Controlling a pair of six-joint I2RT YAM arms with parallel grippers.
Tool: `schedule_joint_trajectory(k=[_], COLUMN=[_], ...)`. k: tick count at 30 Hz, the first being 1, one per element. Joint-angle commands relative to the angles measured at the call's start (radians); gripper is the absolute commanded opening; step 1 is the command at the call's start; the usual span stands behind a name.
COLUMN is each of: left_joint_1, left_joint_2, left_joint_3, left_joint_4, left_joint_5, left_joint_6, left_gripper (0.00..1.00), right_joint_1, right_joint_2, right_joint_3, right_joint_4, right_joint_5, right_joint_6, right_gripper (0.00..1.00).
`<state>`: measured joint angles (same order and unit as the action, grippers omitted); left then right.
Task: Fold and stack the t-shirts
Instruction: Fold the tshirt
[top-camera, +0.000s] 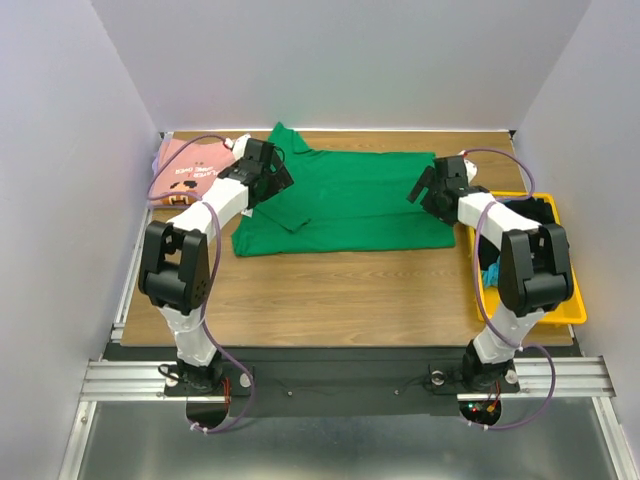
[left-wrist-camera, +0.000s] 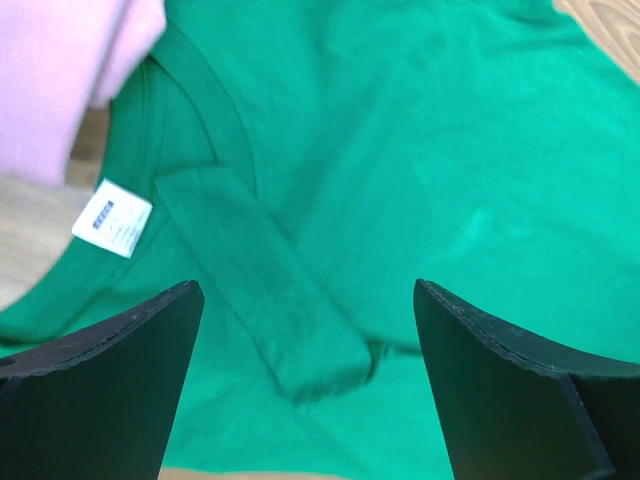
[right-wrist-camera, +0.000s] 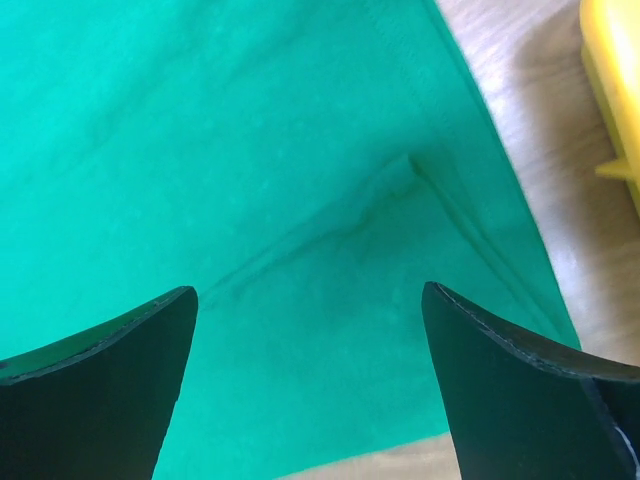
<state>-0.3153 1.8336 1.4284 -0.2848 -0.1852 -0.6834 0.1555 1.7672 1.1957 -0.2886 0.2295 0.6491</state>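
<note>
A bright green t-shirt (top-camera: 350, 200) lies spread flat across the far middle of the table, one sleeve (left-wrist-camera: 260, 290) folded in over its body. Its white neck label (left-wrist-camera: 112, 217) shows in the left wrist view. A dusty pink t-shirt (top-camera: 190, 170) with dark lettering lies at the far left, its edge (left-wrist-camera: 60, 70) beside the green collar. My left gripper (top-camera: 270, 170) hovers open over the green shirt's left end, jaws wide with nothing between them (left-wrist-camera: 308, 290). My right gripper (top-camera: 428, 185) hangs open over the shirt's right hem (right-wrist-camera: 308, 292), also holding nothing.
A yellow plastic tray (top-camera: 570, 300) stands at the right edge with dark and blue cloth (top-camera: 490, 272) in it; its corner (right-wrist-camera: 612, 80) shows near the right gripper. White walls enclose the table on three sides. Bare wood (top-camera: 340, 290) lies in front of the shirt.
</note>
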Motion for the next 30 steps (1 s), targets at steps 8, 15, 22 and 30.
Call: schedule_joint_trajectory(k=[8,15,22,30], left_joint_1=[-0.139,-0.142,-0.143,-0.143], left_joint_2=[-0.113,-0.05,-0.016,0.064], left_joint_3=[-0.203,-0.212,-0.227,-0.148], left_joint_4=[0.102,0.092,0.09,0.078], left_joint_5=[0.069,0.072,0.07,0.032], left_joint_6=[-0.015,-0.031,-0.036,-0.022], left_gripper=[0.98,0.84,0.77,0.51], right_joint_1=[0.01,0.01,0.01,0.01], right_joint_2=[-0.121,-0.08,-0.049,-0.032], right_joint_3=[-0.186,-0.215,-0.231,-0.246], right_joint_4=[0.101,0.111,0.111,0.112], right_joint_5=[-0.202,-0.171,-0.151,-0.137], right_joint_6=[-0.051,-0.034,-0.028,-0.025], right_gripper=[1.0,1.0,1.0,1.0])
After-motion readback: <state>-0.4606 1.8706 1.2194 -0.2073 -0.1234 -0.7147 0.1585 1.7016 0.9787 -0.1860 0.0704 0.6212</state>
